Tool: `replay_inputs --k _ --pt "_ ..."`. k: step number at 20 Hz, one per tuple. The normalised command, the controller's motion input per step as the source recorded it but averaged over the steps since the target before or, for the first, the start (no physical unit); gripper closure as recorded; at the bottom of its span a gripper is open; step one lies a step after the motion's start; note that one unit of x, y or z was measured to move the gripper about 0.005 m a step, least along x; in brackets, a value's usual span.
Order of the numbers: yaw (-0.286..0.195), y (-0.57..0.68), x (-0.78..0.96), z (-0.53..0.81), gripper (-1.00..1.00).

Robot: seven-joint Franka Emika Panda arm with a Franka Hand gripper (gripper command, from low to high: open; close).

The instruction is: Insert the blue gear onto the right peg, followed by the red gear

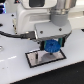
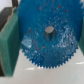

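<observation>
The blue gear (image 1: 51,47) is a wide toothed disc held between my gripper's (image 1: 51,49) fingers just above the dark-rimmed baseplate (image 1: 34,59). In the wrist view the blue gear (image 2: 47,50) fills most of the picture. A grey peg (image 2: 49,32) shows through its centre hole. The green finger pads (image 2: 10,42) touch the gear's rim on both sides. How far down the peg the gear sits I cannot tell. The red gear is out of view.
The arm's white body (image 1: 30,20) stands over the plate, and a black cable (image 1: 15,34) runs off to the exterior view's left. The plate lies on a white table (image 1: 15,67).
</observation>
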Motion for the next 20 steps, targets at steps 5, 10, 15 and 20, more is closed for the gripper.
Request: replay_inputs --k 5,10,15,20 --pt "0.000 -0.07 0.28 0.21 1.00" --pt "0.000 -0.14 0.31 0.21 1.00" --pt "0.000 -0.01 0.25 -0.04 1.00" --pt "0.000 0.01 0.19 0.00 1.00"
